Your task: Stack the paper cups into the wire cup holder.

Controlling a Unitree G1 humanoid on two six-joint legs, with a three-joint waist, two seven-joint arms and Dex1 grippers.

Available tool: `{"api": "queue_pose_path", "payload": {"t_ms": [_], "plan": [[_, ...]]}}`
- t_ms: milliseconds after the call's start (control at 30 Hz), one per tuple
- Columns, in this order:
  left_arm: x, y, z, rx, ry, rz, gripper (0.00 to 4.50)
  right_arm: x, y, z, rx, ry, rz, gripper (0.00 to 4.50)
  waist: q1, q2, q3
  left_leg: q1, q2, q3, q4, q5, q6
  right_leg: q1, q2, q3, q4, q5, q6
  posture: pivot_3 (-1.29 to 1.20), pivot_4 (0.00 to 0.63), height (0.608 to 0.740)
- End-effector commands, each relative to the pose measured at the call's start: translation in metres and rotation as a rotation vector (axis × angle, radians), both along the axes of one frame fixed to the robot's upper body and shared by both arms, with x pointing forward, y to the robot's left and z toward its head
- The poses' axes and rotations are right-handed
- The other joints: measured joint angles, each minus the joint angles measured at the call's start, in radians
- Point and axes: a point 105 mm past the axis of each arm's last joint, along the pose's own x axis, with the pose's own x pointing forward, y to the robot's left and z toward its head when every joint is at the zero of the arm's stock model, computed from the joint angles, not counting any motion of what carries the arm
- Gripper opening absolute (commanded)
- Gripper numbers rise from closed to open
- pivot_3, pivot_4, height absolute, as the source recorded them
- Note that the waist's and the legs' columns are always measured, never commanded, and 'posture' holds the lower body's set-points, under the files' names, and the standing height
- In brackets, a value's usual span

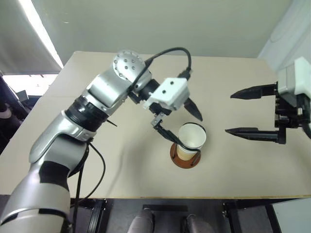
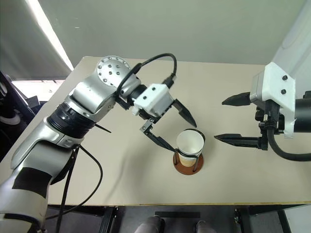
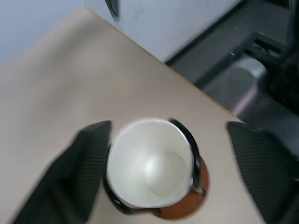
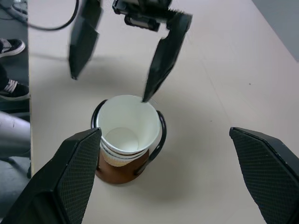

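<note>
Tan paper cups [image 2: 189, 145] nested in black wire cup holder [image 2: 189, 162] w/ brown base on beige desk [image 2: 121, 165]. Left tool [image 2: 177, 128] released, fingers straddling cup rim; right tool [image 2: 229, 120] spread, off to the side.

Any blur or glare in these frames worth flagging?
Left wrist view: motion-smeared, soft edges on the tan paper cups and the left end effector. Right wrist view: crisp on the black wire cup holder. Head views: a bright window strip glares at the upper left.

Even bright light, blurred left-wrist view
</note>
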Motion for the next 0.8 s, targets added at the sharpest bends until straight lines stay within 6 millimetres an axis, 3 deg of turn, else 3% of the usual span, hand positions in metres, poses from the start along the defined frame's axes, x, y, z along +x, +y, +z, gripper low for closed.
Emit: {"api": "queue_pose_path", "payload": {"t_ms": [33,167,367,533,700,800], "plan": [[0.007,0.006,0.031,-0.199,0.027,0.118,4.46,0.018,-0.005,0.004,0.082,-0.047,-0.06,4.5,-0.002,0.0,0.0,0.0,0.0,0.0,0.001,0.0,0.0,0.0,0.0,0.0,0.001,0.0,0.0,0.0,0.15,0.74],[0.026,0.025,0.04,-0.418,0.081,0.341,4.46,0.047,-0.007,-0.005,0.198,-0.042,-0.122,4.5,-0.005,0.001,0.0,0.002,0.0,0.001,0.004,0.0,0.0,0.001,0.0,0.001,0.005,0.001,0.001,0.0,0.15,0.74],[0.063,0.08,0.014,-0.642,0.133,0.774,4.46,0.1,-0.021,-0.025,0.433,-0.043,-0.301,4.5,-0.015,0.001,0.0,0.011,0.0,0.004,0.004,0.001,0.001,0.004,0.0,0.004,0.011,0.001,0.001,0.0,0.15,0.74],[0.08,0.108,-0.011,-0.751,0.157,1.046,4.46,0.148,-0.067,-0.047,0.58,-0.104,-0.636,4.5,-0.009,0.001,-0.001,0.013,0.0,0.005,0.004,0.002,0.001,0.005,0.0,0.004,0.012,0.001,0.001,0.0,0.15,0.74],[0.094,0.123,-0.022,-0.838,0.128,1.207,4.46,0.165,-0.111,-0.072,0.627,-0.142,-0.884,4.5,-0.001,0.001,-0.001,0.012,-0.001,0.005,0.004,0.002,0.001,0.004,0.0,0.004,0.012,0.001,0.0,0.0,0.15,0.74],[0.108,0.146,-0.029,-0.894,0.099,1.348,4.46,0.168,-0.125,-0.087,0.671,-0.131,-0.963,4.5,-0.003,0.001,-0.001,0.013,-0.001,0.005,0.002,0.003,0.0,0.004,0.0,0.005,0.013,0.001,-0.002,0.0,0.15,0.74]]}}
